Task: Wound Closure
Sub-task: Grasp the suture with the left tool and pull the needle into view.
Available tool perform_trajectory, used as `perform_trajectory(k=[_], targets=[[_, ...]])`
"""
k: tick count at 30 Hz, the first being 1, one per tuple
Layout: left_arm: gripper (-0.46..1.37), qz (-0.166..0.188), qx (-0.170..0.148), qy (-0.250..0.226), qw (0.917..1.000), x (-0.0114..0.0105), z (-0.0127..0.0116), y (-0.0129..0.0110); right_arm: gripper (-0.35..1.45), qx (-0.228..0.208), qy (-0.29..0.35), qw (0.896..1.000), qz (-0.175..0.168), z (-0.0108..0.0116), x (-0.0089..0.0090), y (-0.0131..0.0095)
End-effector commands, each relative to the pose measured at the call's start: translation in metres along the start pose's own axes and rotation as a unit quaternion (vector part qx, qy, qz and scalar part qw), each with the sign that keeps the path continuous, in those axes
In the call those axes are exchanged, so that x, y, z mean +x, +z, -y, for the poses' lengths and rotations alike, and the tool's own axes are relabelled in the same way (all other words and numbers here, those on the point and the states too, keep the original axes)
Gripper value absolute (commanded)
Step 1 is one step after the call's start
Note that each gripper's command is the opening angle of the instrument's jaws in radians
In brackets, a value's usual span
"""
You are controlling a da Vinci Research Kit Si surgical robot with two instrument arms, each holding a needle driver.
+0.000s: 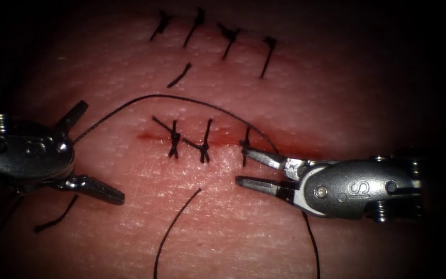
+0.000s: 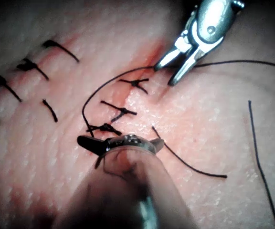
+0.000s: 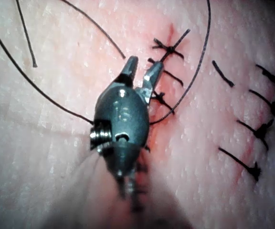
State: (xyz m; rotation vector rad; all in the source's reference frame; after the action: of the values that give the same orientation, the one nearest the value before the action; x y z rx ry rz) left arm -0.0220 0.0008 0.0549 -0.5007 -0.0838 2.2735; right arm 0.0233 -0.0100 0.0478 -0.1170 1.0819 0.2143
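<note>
My right tool has its jaws parted, holding nothing, tips at the right end of the cut just beside the third stitch. My left tool sits well to the left of the cut, jaws spread wide; the thread runs from the root of those jaws, arches above the cut and comes down near my right tool's upper jaw. I cannot tell whether the left jaws pinch it. Three knotted stitches cross the cut on the tissue. Loose thread ends lie below. I cannot make out the needle.
</note>
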Motion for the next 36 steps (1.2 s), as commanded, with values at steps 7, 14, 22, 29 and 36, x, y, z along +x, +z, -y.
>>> perform_trajectory(k=[7, 14, 22, 29, 36], targets=[[0.71, 0.005, 0.006, 0.001, 1.0, -0.001, 0.0006, 0.0033, 0.06, 0.001, 0.001, 1.0, 0.0, 0.0002, 0.0005, -0.0003], [-0.35, 0.002, 0.005, 0.019, 0.9998, 0.0009, 0.0029, 0.0054, 0.04, 0.002, 0.002, 1.0, 0.0, 0.0006, 0.0011, -0.0007], [-0.35, -0.026, 0.019, 0.036, 0.9988, 0.0083, 0.0026, 0.0073, 0.06, 0.005, 0.003, 1.0, -0.001, 0.0011, 0.0019, -0.0017], [-0.35, -0.088, -0.019, 0.047, 0.9948, 0.0181, -0.0006, 0.0106, -0.04, 0.038, 0.0, 0.999, 0.02, 0.0028, 0.0031, -0.0037], [-0.35, -0.161, -0.077, 0.071, 0.9815, 0.0288, -0.0034, 0.0167, -0.04, 0.043, -0.005, 0.999, 0.022, 0.0029, 0.0026, -0.0042]])
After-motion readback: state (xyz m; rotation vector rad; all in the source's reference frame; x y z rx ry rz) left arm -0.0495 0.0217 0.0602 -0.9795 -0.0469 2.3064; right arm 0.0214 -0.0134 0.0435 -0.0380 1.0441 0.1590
